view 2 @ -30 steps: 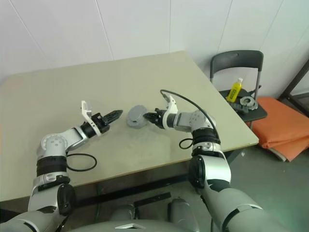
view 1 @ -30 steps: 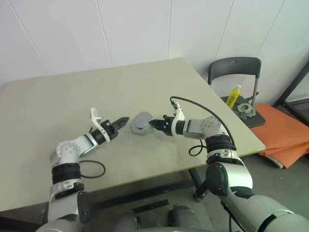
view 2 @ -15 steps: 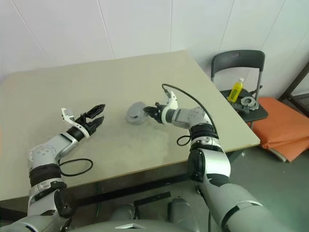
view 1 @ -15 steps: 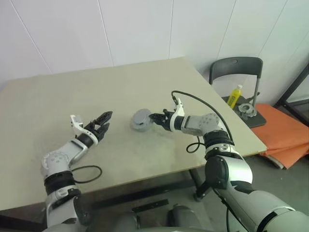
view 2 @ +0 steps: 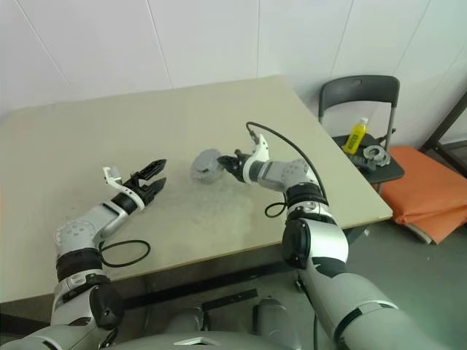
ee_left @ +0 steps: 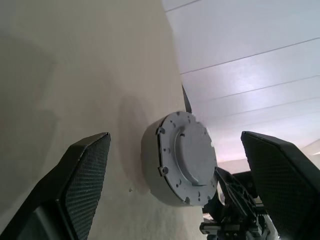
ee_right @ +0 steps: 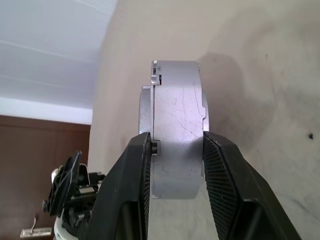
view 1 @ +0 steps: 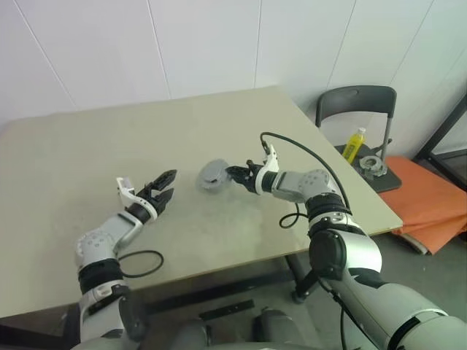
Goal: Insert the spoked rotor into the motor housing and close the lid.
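Housing, a short round silver-grey metal motor housing with its lid on, at frame centre off the beige surface, looks heavy, rigid and slick; right claw pinches it face to face, left claw gapes empty.

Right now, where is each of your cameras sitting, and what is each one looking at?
Head views: up on my head, looking down at the table, both arms, the chair.
Left wrist view: on my left arm, looking between its open gripper at the housing.
Right wrist view: on my right arm, its gripper clamped on the housing.
Shared: the housing; each wrist view also shows the other gripper.
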Robot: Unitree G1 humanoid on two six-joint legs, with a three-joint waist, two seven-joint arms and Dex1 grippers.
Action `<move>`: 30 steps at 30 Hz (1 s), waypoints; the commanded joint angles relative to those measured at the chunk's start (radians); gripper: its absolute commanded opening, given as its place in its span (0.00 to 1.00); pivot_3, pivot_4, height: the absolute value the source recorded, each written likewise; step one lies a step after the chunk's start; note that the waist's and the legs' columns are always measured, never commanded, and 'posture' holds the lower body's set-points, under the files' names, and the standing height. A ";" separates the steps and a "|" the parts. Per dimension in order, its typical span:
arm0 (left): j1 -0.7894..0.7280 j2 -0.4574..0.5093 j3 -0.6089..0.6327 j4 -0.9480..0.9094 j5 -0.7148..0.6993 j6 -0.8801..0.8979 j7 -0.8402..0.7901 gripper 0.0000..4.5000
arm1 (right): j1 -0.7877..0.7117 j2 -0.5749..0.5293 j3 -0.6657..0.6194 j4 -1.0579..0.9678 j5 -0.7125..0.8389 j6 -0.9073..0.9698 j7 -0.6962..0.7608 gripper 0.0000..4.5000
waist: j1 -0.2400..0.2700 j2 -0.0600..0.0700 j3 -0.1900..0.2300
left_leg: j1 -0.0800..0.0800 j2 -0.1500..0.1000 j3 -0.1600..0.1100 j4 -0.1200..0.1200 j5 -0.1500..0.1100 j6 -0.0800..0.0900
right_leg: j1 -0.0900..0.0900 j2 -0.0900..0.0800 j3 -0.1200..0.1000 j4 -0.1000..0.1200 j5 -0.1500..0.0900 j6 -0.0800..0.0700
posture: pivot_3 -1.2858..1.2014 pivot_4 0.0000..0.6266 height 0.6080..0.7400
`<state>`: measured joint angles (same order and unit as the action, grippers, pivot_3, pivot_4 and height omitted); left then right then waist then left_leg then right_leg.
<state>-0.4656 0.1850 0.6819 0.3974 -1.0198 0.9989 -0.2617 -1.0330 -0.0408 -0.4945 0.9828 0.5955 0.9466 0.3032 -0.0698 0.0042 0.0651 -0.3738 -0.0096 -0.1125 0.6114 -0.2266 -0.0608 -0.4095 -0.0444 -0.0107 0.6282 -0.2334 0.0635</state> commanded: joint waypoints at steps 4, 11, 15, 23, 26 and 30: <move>-0.037 -0.023 -0.003 0.009 -0.045 -0.009 0.017 0.99 | -0.084 0.032 -0.037 0.003 0.054 -0.057 0.015 0.27 | 0.000 0.000 0.000 | 0.000 0.000 0.000 0.000 0.000 0.000 | 0.000 0.000 0.000 0.000 0.000 0.000 | 0.52 0.00 1.00; -0.075 -0.038 0.022 0.092 -0.069 -0.004 0.050 0.99 | -0.110 0.072 -0.043 0.035 0.056 -0.097 0.015 0.27 | 0.000 0.000 0.000 | 0.000 0.000 0.000 0.000 0.000 0.000 | 0.000 0.000 0.000 0.000 0.000 0.000 | 0.52 0.00 1.00; -0.082 -0.038 0.024 0.106 -0.089 0.008 0.055 0.99 | -0.116 0.088 -0.041 0.042 0.054 -0.105 0.018 0.27 | 0.000 0.000 0.000 | 0.000 0.000 0.000 0.000 0.000 0.000 | 0.000 0.000 0.000 0.000 0.000 0.000 | 0.52 0.00 1.00; -0.098 -0.046 0.045 0.137 -0.133 -0.011 0.045 0.99 | -0.109 0.095 -0.041 0.044 0.054 -0.101 0.017 0.27 | 0.001 0.000 0.000 | 0.000 0.000 0.000 0.000 0.000 0.000 | 0.000 0.000 0.000 0.000 0.000 0.000 | 0.52 0.00 1.00; -0.107 -0.053 0.038 0.165 -0.128 -0.018 0.031 0.99 | -0.108 0.098 -0.042 0.045 0.055 -0.101 0.016 0.27 | 0.001 0.000 0.000 | 0.000 0.000 0.000 0.000 0.000 0.000 | 0.000 0.000 0.000 0.000 0.000 0.000 | 0.52 0.00 1.00; -0.122 -0.066 0.029 0.188 -0.124 -0.020 0.013 0.99 | -0.106 0.103 -0.040 0.044 0.055 -0.100 0.015 0.27 | 0.001 0.000 0.000 | 0.000 0.000 0.000 0.000 0.000 0.000 | 0.000 0.000 0.000 0.000 0.000 0.000 | 0.52 0.00 1.00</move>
<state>-0.5568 0.1226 0.7220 0.5804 -1.1242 0.9839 -0.2284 -1.0918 0.0517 -0.5187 1.0494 0.6103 0.8626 0.2980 -0.0688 0.0040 0.0652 -0.3739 -0.0100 -0.1125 0.6119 -0.2266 -0.0608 -0.4092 -0.0447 -0.0106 0.6284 -0.2332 0.0636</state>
